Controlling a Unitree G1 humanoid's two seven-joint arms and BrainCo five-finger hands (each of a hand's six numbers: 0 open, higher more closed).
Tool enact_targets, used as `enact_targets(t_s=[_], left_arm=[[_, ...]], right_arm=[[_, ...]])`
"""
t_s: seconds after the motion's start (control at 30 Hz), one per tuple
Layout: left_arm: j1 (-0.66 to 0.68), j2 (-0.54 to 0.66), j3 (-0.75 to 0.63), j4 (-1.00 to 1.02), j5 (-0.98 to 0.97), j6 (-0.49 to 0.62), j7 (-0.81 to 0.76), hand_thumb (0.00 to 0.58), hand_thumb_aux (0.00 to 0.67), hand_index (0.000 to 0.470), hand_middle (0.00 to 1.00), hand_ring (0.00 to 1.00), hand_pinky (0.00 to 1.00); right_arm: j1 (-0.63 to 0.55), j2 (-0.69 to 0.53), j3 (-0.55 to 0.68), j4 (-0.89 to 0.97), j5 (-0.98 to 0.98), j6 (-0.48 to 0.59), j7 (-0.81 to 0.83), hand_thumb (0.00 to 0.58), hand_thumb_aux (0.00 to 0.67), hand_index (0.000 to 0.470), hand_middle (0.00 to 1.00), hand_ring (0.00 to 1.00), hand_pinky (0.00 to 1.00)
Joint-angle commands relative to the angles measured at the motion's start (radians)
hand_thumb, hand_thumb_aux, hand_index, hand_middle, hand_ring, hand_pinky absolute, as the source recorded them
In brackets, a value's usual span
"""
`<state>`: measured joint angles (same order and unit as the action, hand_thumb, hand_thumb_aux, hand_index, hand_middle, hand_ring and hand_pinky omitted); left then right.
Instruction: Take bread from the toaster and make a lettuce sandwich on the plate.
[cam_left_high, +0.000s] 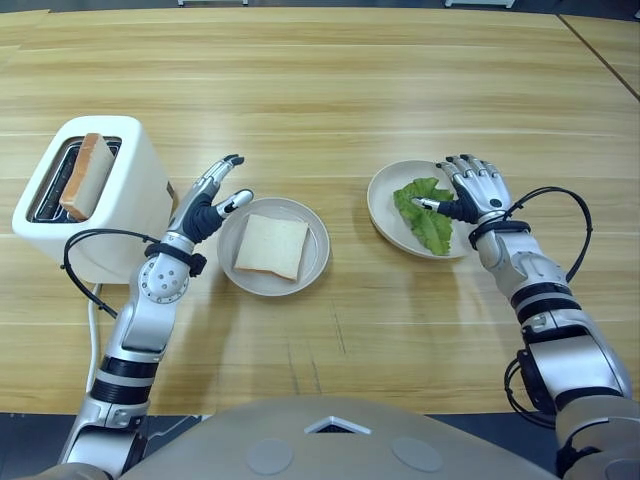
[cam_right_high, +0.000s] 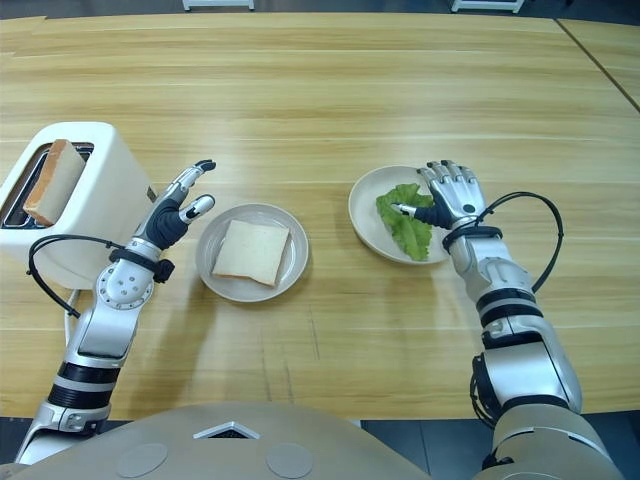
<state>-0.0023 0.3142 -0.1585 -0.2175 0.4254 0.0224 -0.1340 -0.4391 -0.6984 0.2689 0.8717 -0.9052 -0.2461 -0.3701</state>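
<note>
A white toaster (cam_left_high: 110, 185) stands at the left with one bread slice (cam_left_high: 85, 175) sticking up from its slot. To its right, a beige plate (cam_left_high: 312, 262) carries a second bread slice (cam_left_high: 270, 246) lying flat. My left hand (cam_left_high: 210, 200) hovers between toaster and plate, fingers spread, holding nothing. Further right, a second beige plate (cam_left_high: 385, 195) holds a green lettuce leaf (cam_left_high: 425, 215). My right hand (cam_left_high: 475, 190) rests over that plate's right side, fingers stretched out, thumb tip touching the lettuce, no grasp closed.
The toaster's white cord (cam_left_high: 95, 330) runs down toward the table's near edge. Bare wooden table (cam_left_high: 320, 90) spreads wide behind both plates and in the gap between them.
</note>
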Motion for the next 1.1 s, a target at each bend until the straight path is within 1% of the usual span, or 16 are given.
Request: enact_targets(t_s=[0.03,0.07,0.13,0.23,0.27,0.3,0.33,0.37,0.4,0.43,0.53,0.63,0.9,1.0,1.07,1.1], left_arm=[[-0.010,-0.004,-0.002,0.006,-0.001,0.001,-0.001,0.000,0.000,0.000,0.00,0.00,0.00],[-0.009,-0.005,-0.002,0.007,-0.001,0.001,0.000,0.000,0.000,0.000,0.00,0.00,0.00],[-0.006,-0.004,0.001,0.007,-0.002,0.001,0.001,0.000,0.000,0.000,0.00,0.00,0.00],[-0.003,-0.004,0.006,0.010,-0.003,0.000,0.003,0.000,0.000,0.000,0.00,0.00,0.00],[-0.003,-0.004,0.008,0.011,-0.004,0.000,0.004,0.000,0.000,0.000,0.00,0.00,0.00],[-0.004,-0.004,0.008,0.011,-0.004,0.000,0.003,0.000,0.000,0.000,0.00,0.00,0.00],[-0.005,-0.004,0.008,0.012,-0.005,0.000,0.002,0.000,0.000,0.000,0.00,0.00,0.00],[-0.006,-0.004,0.009,0.012,-0.005,0.000,0.001,0.000,0.000,0.000,0.00,0.00,0.00],[-0.006,-0.003,0.009,0.011,-0.005,0.000,0.000,0.000,0.000,0.000,0.00,0.00,0.00],[-0.006,-0.003,0.009,0.011,-0.005,0.000,0.000,0.000,0.000,0.000,0.00,0.00,0.00],[-0.004,-0.003,0.006,0.012,-0.004,-0.003,-0.002,0.000,0.000,0.000,0.00,0.00,0.00],[-0.005,-0.003,0.004,0.016,-0.004,-0.006,-0.003,0.000,0.000,0.000,0.00,0.00,0.00],[0.000,-0.006,0.002,0.016,-0.003,-0.008,0.001,0.000,0.000,0.000,0.00,0.00,0.00],[0.000,-0.006,0.000,0.015,-0.003,-0.008,0.000,0.000,0.000,0.000,0.00,0.00,0.00],[0.002,-0.006,0.000,0.014,-0.003,-0.008,0.000,0.000,0.000,0.000,0.00,0.00,0.00],[0.002,-0.006,0.000,0.014,-0.003,-0.007,0.001,0.000,0.000,0.000,0.00,0.00,0.00]], right_arm=[[0.080,-0.076,-0.014,-0.108,0.052,-0.026,0.030,0.144,0.089,0.063,0.00,0.00,0.00],[0.111,-0.092,-0.026,-0.160,0.070,-0.028,0.046,0.096,0.058,0.041,0.00,0.00,0.00],[0.176,-0.119,-0.052,-0.270,0.107,-0.023,0.090,0.058,0.034,0.024,0.00,0.00,0.00],[0.266,-0.150,-0.083,-0.424,0.135,0.011,0.153,0.066,0.039,0.028,0.00,0.00,0.00],[0.290,-0.154,-0.087,-0.459,0.139,0.021,0.171,0.083,0.050,0.035,0.00,0.00,0.00],[0.314,-0.154,-0.091,-0.490,0.146,0.030,0.192,0.116,0.071,0.050,0.00,0.00,0.00],[0.337,-0.151,-0.092,-0.512,0.152,0.037,0.208,0.124,0.076,0.053,0.00,0.00,0.00],[0.355,-0.148,-0.091,-0.526,0.157,0.041,0.220,0.148,0.092,0.065,0.00,0.00,0.00],[0.367,-0.143,-0.087,-0.527,0.161,0.043,0.230,0.148,0.092,0.065,0.00,0.00,0.00],[0.374,-0.141,-0.080,-0.518,0.159,0.042,0.234,0.179,0.113,0.079,0.00,0.00,0.00],[0.374,-0.131,-0.069,-0.489,0.156,0.035,0.233,0.216,0.139,0.098,0.00,0.00,0.00],[0.369,-0.123,-0.060,-0.470,0.155,0.029,0.233,0.288,0.194,0.136,0.00,0.00,0.00],[0.353,-0.116,-0.050,-0.437,0.151,0.016,0.230,0.349,0.247,0.173,0.00,0.00,0.00],[0.352,-0.117,-0.045,-0.426,0.150,0.012,0.229,0.390,0.286,0.201,0.00,0.00,0.00],[0.350,-0.118,-0.041,-0.412,0.149,0.007,0.225,0.436,0.336,0.236,0.00,0.00,0.00],[0.348,-0.119,-0.038,-0.407,0.148,0.006,0.226,0.441,0.342,0.240,0.00,0.00,0.00]])
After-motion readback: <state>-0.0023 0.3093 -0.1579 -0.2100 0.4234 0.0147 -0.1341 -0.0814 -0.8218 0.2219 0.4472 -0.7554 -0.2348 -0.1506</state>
